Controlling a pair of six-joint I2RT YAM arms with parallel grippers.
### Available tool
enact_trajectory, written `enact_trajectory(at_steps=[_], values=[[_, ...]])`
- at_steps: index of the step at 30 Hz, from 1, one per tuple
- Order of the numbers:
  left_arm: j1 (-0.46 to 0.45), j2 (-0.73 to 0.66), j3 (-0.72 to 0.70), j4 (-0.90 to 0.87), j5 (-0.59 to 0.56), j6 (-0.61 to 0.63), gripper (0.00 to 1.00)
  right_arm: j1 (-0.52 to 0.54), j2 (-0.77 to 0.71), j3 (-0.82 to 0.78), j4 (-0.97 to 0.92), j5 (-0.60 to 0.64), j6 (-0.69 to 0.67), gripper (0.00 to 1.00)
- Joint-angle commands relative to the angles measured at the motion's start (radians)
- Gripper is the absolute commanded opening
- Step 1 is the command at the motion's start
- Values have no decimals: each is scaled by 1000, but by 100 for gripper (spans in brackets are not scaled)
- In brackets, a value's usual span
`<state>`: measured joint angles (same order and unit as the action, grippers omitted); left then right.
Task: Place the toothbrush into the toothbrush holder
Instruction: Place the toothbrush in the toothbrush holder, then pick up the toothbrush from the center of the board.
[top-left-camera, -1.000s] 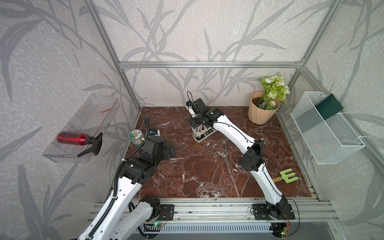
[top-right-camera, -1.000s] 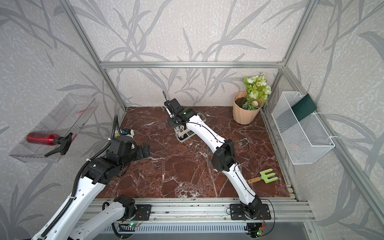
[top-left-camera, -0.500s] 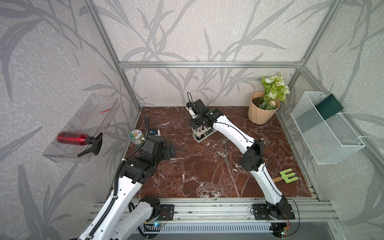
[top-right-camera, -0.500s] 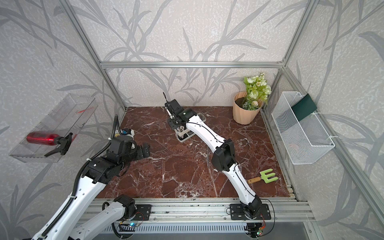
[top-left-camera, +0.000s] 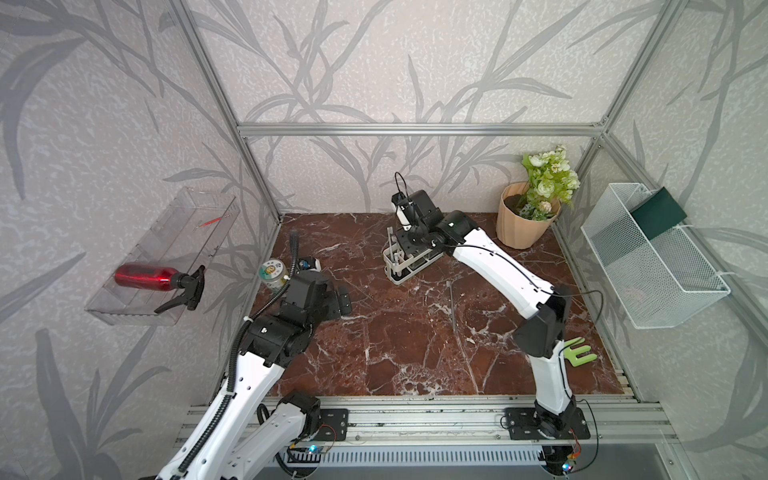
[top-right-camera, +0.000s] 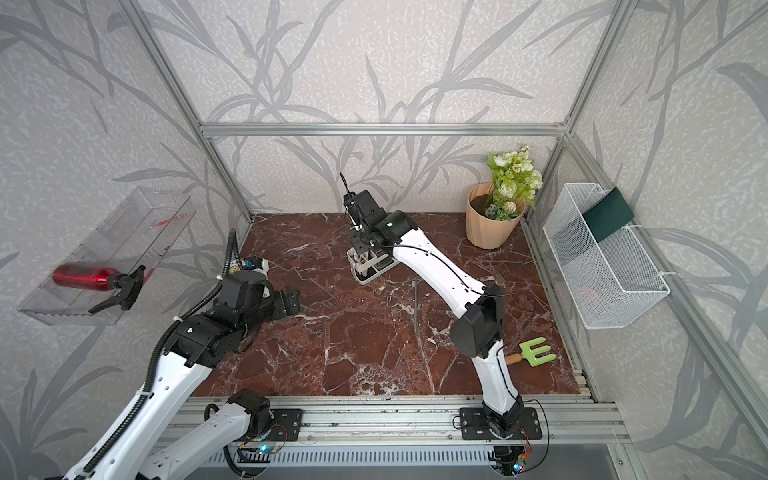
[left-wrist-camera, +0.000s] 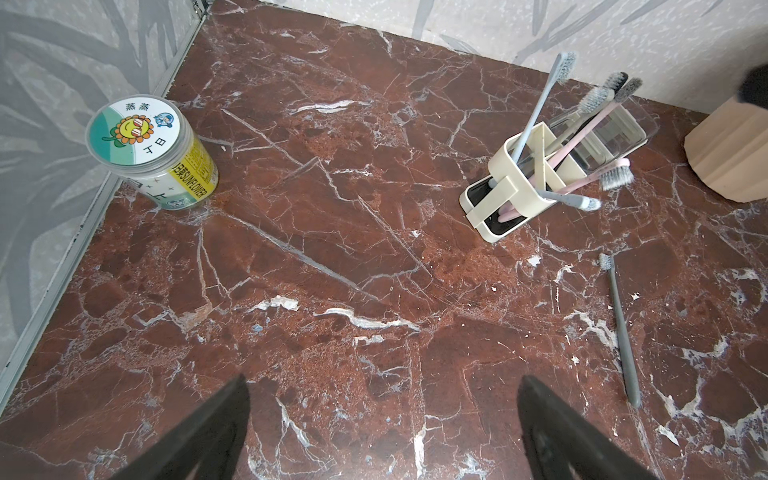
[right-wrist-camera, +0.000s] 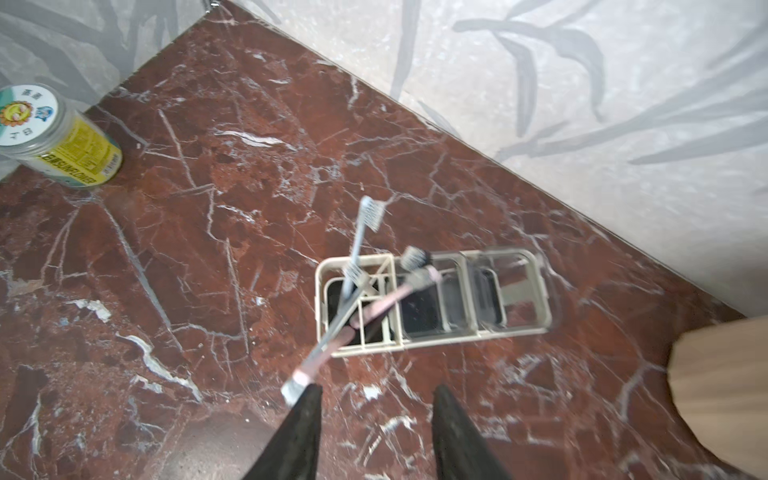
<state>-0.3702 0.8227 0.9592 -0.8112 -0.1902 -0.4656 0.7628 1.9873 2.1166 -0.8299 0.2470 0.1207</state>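
The toothbrush holder (top-left-camera: 409, 262) (top-right-camera: 369, 266) (left-wrist-camera: 509, 189) (right-wrist-camera: 515, 328), a white-framed caddy with clear compartments, stands on the marble near the back wall. Several toothbrushes lean in its end compartment. A pink toothbrush (right-wrist-camera: 390, 299) tilts out, its head beside one finger of my right gripper (right-wrist-camera: 376, 397) but outside the gap. That gripper (top-left-camera: 409, 245) hovers just above the holder, open with nothing between its fingers. A grey toothbrush (left-wrist-camera: 621, 328) (top-left-camera: 454, 307) lies flat on the floor in front of the holder. My left gripper (left-wrist-camera: 384, 384) (top-left-camera: 338, 301) is open and empty, well left of the holder.
A labelled jar (top-left-camera: 273, 274) (left-wrist-camera: 151, 149) stands by the left wall. A flower pot (top-left-camera: 523, 224) sits in the back right corner. A green garden fork (top-left-camera: 577, 351) lies behind my right arm. A white mesh basket (top-left-camera: 652, 257) hangs right, a red spray bottle (top-left-camera: 145, 276) left.
My right gripper's jaws have parted above the holder. Its wrist has shifted clearly to the right, and the left arm has stayed put.
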Motion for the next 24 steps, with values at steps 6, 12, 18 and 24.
enact_trajectory(at_steps=[6, 12, 18, 24], values=[[9, 5, -9, -8, -11, 2, 99, -105, -307, -578, 264, 71, 177, 55], [10, 10, -8, -8, -13, 3, 99, -183, -248, -652, 251, -61, 210, 55], [9, 6, -9, -11, -20, 2, 99, -215, -119, -640, 204, -92, 234, 53], [10, 13, -8, -11, -21, 1, 99, -233, -52, -652, 204, -117, 243, 49]])
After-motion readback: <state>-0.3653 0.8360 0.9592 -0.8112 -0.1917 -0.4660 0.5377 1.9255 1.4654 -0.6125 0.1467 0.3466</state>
